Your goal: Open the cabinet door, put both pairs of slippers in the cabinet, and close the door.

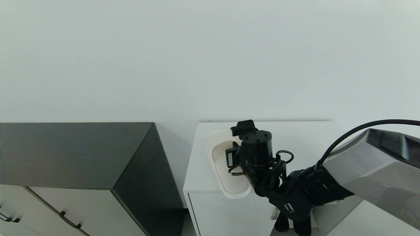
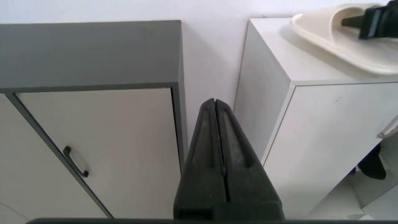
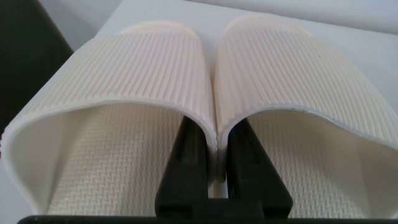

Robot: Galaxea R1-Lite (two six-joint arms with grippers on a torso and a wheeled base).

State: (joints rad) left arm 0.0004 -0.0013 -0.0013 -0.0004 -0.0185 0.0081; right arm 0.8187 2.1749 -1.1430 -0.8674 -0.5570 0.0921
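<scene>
A pair of cream ribbed slippers [image 3: 155, 74] lies side by side on top of a white cabinet [image 1: 200, 157], heels at its front edge. My right gripper [image 3: 214, 134] has one finger inside each slipper and is shut on their touching inner walls. From the head camera one slipper [image 1: 226, 177] shows beside the right gripper [image 1: 239, 137]; the other is hidden under the arm. My left gripper [image 2: 219, 134] is shut and empty, low before the gap between the two cabinets. The white cabinet's front [image 2: 323, 143] is open on its right part.
A dark-topped cabinet [image 1: 75, 154] with white doors and black handles [image 2: 74, 162] stands to the left, doors shut. A plain white wall rises behind both cabinets. A dark shape [image 2: 373, 168] lies on the floor by the white cabinet's right side.
</scene>
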